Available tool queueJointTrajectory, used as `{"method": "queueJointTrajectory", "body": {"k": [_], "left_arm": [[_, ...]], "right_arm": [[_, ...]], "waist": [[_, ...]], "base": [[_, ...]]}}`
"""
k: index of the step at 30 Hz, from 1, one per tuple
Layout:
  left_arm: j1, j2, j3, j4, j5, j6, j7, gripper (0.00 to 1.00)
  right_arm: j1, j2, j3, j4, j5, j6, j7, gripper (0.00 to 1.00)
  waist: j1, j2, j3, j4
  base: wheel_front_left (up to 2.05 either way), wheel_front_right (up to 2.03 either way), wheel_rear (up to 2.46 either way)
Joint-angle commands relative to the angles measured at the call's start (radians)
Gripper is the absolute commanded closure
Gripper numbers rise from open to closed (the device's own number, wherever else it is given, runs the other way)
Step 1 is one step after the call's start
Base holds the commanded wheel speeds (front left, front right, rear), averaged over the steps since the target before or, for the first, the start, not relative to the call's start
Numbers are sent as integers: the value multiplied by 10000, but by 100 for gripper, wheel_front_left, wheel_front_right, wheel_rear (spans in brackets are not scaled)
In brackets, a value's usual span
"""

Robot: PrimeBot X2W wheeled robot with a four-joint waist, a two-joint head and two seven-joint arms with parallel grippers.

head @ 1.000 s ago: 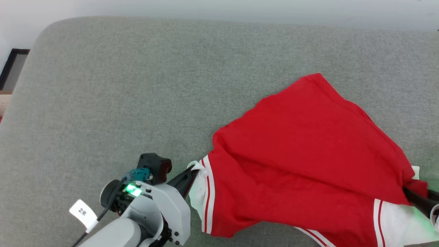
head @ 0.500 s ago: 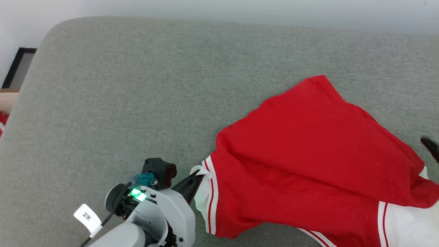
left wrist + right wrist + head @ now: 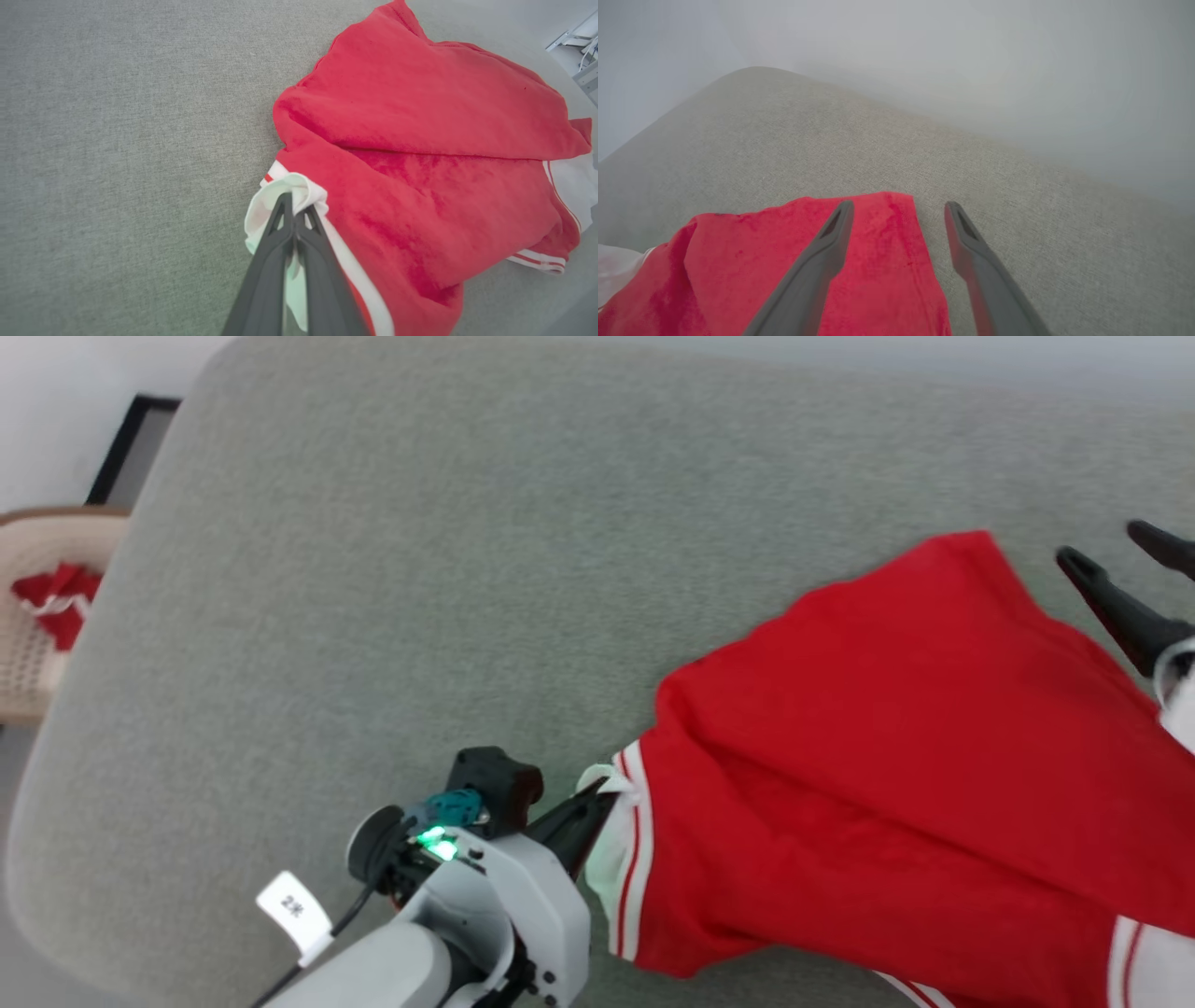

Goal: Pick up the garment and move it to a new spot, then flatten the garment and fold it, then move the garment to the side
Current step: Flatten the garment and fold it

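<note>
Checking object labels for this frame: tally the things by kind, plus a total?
garment: 1
red cloth bundle: 1
beige basket: 1
grey cushion: 1
grippers: 2, left gripper shut on the garment, right gripper open
Total: 6

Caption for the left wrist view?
Left pincer shut on a white corner of the red garment, rumpled on grey upholstery.

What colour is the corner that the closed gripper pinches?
White, on the soft red garment; left wrist view.
</note>
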Motion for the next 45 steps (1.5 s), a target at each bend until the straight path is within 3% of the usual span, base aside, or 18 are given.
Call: {"method": "queueJointTrajectory", "body": {"k": [1,13,25,26,27,28,38,45], "left_arm": [[-97,-72,-12,27,85,-38,-44,100],[-504,-861,-302,517,192,-293,-364,100],[-687,-1349,-465,945,208,-492,-670,100],[-702,-1364,-466,974,203,-502,-664,100],[-714,-1376,-467,1001,194,-511,-690,100],[-724,-1384,-469,1026,186,-523,-704,100],[-943,-1166,-373,1069,161,-506,-533,100],[-2339,-650,-210,892,370,-685,524,100]], "right_arm": [[-273,60,162,154,-115,-17,56,0],[-3560,145,2616,3473,672,-17,2549,0],[-4508,120,4264,5350,1591,-20,4992,0],[-4508,128,4369,5476,1619,-25,5163,48],[-4515,130,4489,5574,1655,-26,5312,85],[-4507,123,4622,5627,1706,-28,5493,100],[-5327,44,4629,5737,1839,-19,4639,100],[-5848,206,4336,5723,1794,-19,3492,100]], "waist": [[0,0,291,358],[0,0,1010,1400],[0,0,1430,1891],[0,0,1444,1907],[0,0,1450,1920],[0,0,1449,1928],[0,0,1166,1667],[0,0,689,1201]], "base": [[0,0,0],[0,0,0],[0,0,0],[0,0,0],[0,0,0],[0,0,0],[0,0,0],[0,0,0]]}}
